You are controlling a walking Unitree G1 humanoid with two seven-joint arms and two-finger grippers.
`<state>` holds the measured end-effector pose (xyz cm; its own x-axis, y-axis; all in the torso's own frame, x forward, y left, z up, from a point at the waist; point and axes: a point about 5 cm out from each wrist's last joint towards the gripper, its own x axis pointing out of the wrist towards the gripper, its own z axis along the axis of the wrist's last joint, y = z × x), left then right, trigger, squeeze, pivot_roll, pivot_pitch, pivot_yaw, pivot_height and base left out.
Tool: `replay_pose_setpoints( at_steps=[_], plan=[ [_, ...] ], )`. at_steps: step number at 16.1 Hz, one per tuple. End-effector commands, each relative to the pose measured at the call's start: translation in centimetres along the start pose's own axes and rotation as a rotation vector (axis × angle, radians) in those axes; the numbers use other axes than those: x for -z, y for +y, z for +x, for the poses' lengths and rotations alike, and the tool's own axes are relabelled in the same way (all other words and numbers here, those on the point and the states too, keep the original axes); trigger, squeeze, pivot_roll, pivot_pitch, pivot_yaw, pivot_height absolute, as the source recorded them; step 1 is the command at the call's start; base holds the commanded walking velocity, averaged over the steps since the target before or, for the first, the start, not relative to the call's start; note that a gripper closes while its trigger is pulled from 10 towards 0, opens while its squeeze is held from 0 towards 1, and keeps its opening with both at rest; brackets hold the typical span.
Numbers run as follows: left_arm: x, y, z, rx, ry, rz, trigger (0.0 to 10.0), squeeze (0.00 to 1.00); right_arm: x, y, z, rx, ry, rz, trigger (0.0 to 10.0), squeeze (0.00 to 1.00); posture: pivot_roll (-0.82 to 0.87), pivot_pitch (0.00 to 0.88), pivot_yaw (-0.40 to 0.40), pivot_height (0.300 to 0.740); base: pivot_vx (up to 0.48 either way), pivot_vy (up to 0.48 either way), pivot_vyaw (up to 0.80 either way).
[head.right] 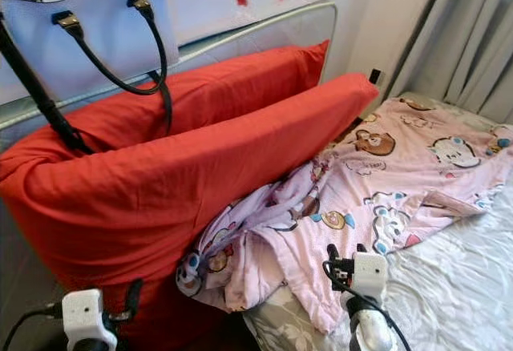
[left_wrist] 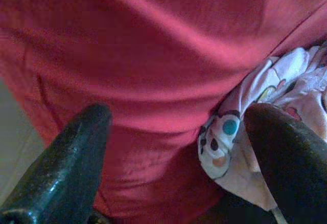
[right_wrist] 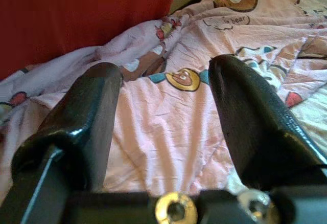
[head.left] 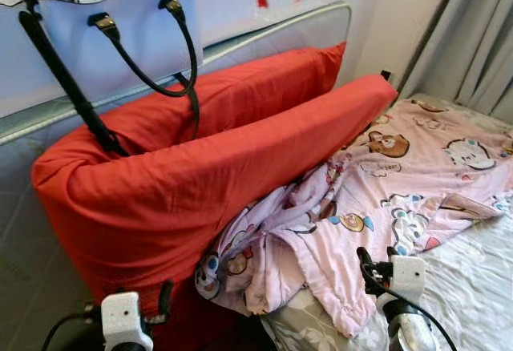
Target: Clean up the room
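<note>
One long red cushion [head.left: 216, 151], folded double, leans against a mattress stood upright against the wall. A crumpled pink cartoon-print blanket [head.left: 377, 199] spreads over the bed and bunches against the cushion. A pale blue handbag [head.left: 104, 38] with black handles rests on the upright mattress behind the cushion. My left gripper [left_wrist: 176, 147] is open, close in front of the red cushion [left_wrist: 153, 55] and the blanket's corner [left_wrist: 230, 142]. My right gripper [right_wrist: 166, 111] is open just above the pink blanket [right_wrist: 168, 132]. Both wrists [head.left: 124, 319] [head.left: 397, 279] sit low at the bed's near edge.
A grey patterned sheet [head.left: 473, 287] covers the mattress at the right. Grey curtains [head.left: 481, 38] hang at the far right beside a cream wall. The grey face of the upright mattress shows at the left.
</note>
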<state>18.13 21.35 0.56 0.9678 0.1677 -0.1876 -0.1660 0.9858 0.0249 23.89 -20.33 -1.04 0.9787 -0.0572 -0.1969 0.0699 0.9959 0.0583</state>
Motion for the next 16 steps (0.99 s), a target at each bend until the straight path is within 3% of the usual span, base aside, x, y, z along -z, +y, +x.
replay_pose_setpoints(
  at_steps=[1,5,8,12,16],
  plan=[
    [-1.6,-0.6,0.7,0.035,-0.041,0.017,10.0,0.0,-0.1,0.0,-0.2,0.009,-0.019,0.014,10.0,0.0,0.08,0.0,-0.024,0.74,0.0,0.0,0.0],
    [-2.6,-0.5,1.8,0.066,-0.051,0.036,10.0,0.0,0.0,1.2,-0.4,0.021,-0.039,0.049,10.0,0.0,0.05,0.0,0.009,0.74,0.0,0.0,0.0],
    [-2.7,-1.5,2.0,0.091,-0.039,0.023,10.0,0.0,-0.4,1.6,-0.1,0.012,-0.053,0.036,10.0,0.0,0.03,0.0,0.01,0.74,0.0,0.0,0.0],
    [-2.8,-2.0,2.3,0.103,-0.037,0.015,10.0,0.0,-0.4,1.1,-0.2,0.037,-0.048,0.016,10.0,0.0,0.02,0.0,0.002,0.74,0.0,0.0,0.0],
    [-2.4,-1.7,1.8,0.086,-0.029,0.014,10.0,0.0,-0.2,0.6,-0.3,0.034,-0.022,-0.019,10.0,0.0,0.03,0.0,-0.02,0.73,0.0,0.0,0.0]
  ],
)
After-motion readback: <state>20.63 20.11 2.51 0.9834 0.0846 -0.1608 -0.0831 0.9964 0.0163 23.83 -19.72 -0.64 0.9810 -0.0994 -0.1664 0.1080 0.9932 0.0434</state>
